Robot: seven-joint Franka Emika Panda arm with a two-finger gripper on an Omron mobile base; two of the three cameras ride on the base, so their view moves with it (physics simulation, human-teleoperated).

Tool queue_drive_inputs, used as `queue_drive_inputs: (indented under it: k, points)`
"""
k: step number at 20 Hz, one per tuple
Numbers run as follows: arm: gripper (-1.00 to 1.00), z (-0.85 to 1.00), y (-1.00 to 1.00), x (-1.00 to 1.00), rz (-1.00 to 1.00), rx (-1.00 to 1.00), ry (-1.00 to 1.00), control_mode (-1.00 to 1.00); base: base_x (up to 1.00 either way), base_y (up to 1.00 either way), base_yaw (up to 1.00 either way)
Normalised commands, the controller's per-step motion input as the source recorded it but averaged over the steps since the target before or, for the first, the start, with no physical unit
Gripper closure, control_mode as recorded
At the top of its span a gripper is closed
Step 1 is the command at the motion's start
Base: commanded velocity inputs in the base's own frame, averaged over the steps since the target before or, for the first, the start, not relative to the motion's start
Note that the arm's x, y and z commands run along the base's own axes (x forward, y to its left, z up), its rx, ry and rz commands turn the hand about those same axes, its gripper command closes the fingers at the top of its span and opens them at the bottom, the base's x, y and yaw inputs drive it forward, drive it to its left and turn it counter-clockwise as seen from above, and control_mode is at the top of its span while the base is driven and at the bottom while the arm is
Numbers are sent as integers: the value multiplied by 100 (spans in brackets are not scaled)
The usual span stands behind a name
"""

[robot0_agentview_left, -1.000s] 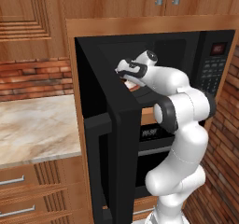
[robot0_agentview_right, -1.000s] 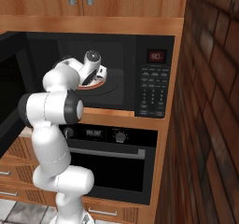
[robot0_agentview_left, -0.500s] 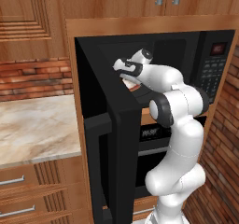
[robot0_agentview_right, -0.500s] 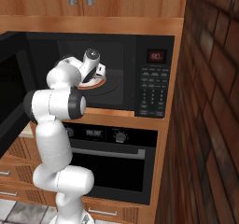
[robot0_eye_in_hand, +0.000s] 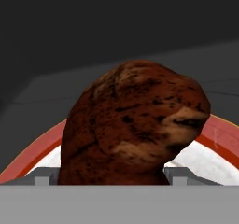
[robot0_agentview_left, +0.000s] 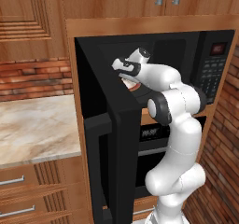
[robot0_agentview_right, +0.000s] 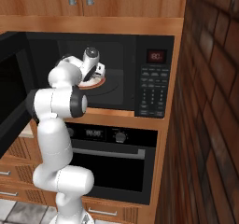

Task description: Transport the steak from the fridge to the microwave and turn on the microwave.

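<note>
Microwave (robot0_agentview_right: 154, 78): door (robot0_agentview_left: 114, 139) swung wide open. Inside, a red-rimmed white plate (robot0_eye_in_hand: 219, 143). Steak (robot0_eye_in_hand: 135, 125): on the plate, within the cavity. Gripper (robot0_agentview_right: 95, 73): reaching into the cavity, jaws spread wide, steak between the fingertips. Oven (robot0_agentview_right: 112, 160) below.

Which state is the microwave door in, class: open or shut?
Open. The microwave door swings out toward the left base camera, exposing the dark cavity where the end effector reaches over a red-rimmed plate.
</note>
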Motion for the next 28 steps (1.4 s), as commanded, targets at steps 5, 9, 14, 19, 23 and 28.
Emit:
queue_drive_inputs:
  k: [5, 9, 14, 19, 23, 28]
  points:
    - [-100, -14, 22, -4, 0, 0, 0, -100, 0, 0, 0]
    - [-100, 0, 0, -48, 0, 0, -13, -100, 0, 0, 0]
    - [-100, 0, 0, -61, 0, 1, -23, -100, 0, 0, 0]
    - [-100, 2, 0, -52, 0, 0, -29, -100, 0, 0, 0]
    - [-100, 41, -2, -53, 0, 2, -40, -100, 0, 0, 0]
    - [-100, 51, -21, -51, 0, 0, -32, -100, 0, 0, 0]
